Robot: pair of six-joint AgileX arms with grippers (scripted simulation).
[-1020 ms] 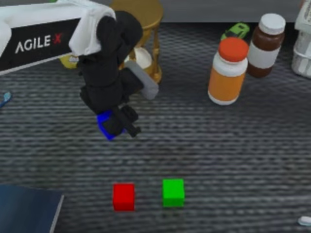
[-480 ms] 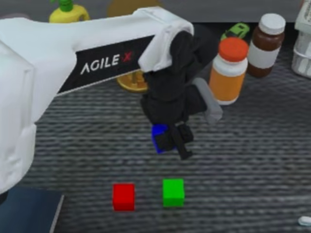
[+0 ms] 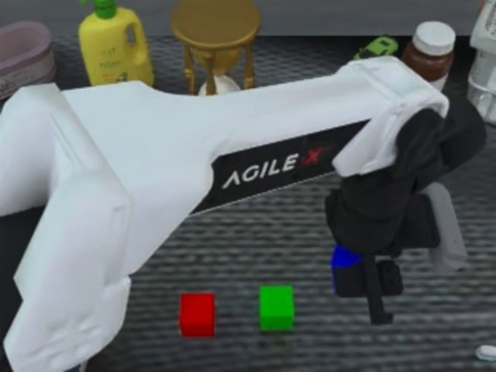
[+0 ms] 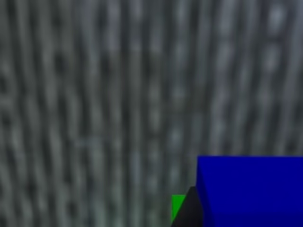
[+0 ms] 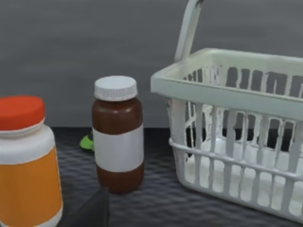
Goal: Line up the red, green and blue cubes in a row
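- Left tool [image 3: 360, 280] clamped on blue cube [image 3: 343, 257], carried above surface [image 3: 256, 240], to the right of green cube [image 3: 277, 307].
- In left wrist view: blue cube [image 4: 251, 191] fills corner betw. dark fingers, sliver of green cube [image 4: 178, 207] showing just beside it.
- Red cube [image 3: 197, 313] and green cube already sitting side by side near front edge, small gap betw. them, roughly level w/ each other.
- Progress est.: two of three placed; blue hanging near the free slot right of green, not yet set down.
- Left to do, prob.: lower blue in line w/ the other two, similar gap, then let go and pull away.
- Right arm parked off to the right; own wrist view shows brown bottle [image 5: 117, 135], orange bottle [image 5: 26, 163], white basket [image 5: 236, 137]. Right tool: can't tell state.
- Clutter at back (yellow bottle [image 3: 115, 48], hourglass [image 3: 217, 43]) well apart from the row.
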